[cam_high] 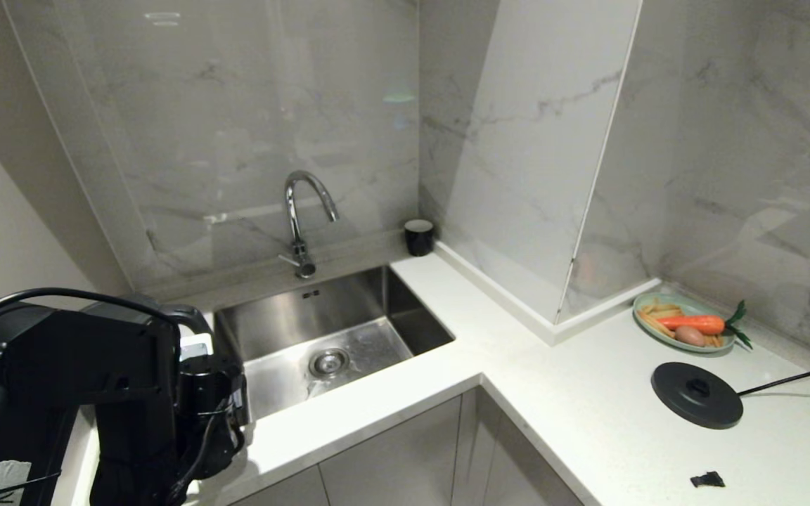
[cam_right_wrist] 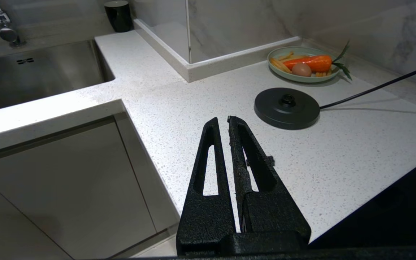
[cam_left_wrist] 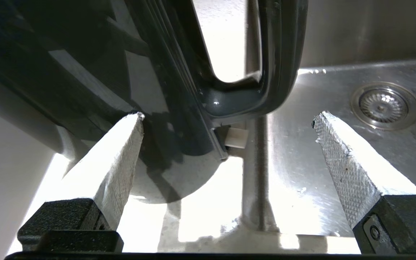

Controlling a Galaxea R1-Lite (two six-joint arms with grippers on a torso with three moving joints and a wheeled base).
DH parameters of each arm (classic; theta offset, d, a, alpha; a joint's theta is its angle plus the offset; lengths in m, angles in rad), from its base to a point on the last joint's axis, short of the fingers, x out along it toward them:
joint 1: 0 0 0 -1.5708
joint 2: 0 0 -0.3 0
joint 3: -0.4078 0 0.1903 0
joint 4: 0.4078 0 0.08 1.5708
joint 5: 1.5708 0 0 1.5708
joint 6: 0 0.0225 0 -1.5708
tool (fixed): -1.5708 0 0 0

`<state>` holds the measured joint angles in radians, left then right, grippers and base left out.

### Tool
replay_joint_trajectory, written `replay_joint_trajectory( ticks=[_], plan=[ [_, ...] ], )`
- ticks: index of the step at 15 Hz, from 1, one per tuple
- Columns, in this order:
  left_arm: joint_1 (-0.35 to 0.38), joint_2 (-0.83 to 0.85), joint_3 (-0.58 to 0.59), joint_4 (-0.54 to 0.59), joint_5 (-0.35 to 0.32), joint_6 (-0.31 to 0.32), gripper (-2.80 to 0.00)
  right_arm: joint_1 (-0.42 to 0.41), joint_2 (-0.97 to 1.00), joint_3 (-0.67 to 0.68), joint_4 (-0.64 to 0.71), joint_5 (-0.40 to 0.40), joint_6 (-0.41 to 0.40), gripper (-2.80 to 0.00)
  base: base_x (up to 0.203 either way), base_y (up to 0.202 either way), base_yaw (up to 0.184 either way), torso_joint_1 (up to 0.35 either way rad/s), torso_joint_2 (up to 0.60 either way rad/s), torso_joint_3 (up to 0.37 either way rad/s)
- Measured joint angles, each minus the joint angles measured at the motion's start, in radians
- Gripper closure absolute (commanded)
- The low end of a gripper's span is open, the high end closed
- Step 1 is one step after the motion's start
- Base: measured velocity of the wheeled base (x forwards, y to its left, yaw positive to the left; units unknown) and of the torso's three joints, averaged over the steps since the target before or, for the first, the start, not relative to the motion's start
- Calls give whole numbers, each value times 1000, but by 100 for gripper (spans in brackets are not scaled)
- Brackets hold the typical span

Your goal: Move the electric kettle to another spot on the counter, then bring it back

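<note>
Left gripper [cam_left_wrist: 228, 119] is spread wide open, fingers either side of the electric kettle's [cam_left_wrist: 96, 68] loop handle without touching it. The kettle sits on the counter [cam_high: 377, 407] strip left of the sink [cam_high: 335, 337], right by the basin edge. Right gripper [cam_right_wrist: 227, 118] hangs pinched closed over the counter's other run, near the base disc [cam_high: 696, 394], its cord [cam_high: 799, 376], and a veggie plate [cam_high: 683, 322]. Open worktop between.
</note>
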<state>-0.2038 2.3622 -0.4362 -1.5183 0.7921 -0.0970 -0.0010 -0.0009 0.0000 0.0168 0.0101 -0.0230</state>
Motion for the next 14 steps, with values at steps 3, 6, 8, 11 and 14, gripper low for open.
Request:
replay_joint_trajectory(
  ticks=[3,6,8,11,14],
  plan=[
    [-7,-8,12,-2,-3,-3,-280,1,0,0,0,0,1,0,0,0,0,0,0,0],
    [-29,-12,47,-3,-5,-34,-280,1,0,0,0,0,0,0,0,0,0,0,0,0],
    [-53,-14,87,-3,-6,-75,-280,1,0,0,0,0,0,0,0,0,0,0,0,0],
    [-89,-34,170,-2,-7,-135,-280,1,0,0,0,1,0,0,0,0,0,0,0,0],
    [-120,-87,238,-3,-16,-156,-280,1,0,0,0,0,0,0,0,0,0,0,0,0]
  ],
)
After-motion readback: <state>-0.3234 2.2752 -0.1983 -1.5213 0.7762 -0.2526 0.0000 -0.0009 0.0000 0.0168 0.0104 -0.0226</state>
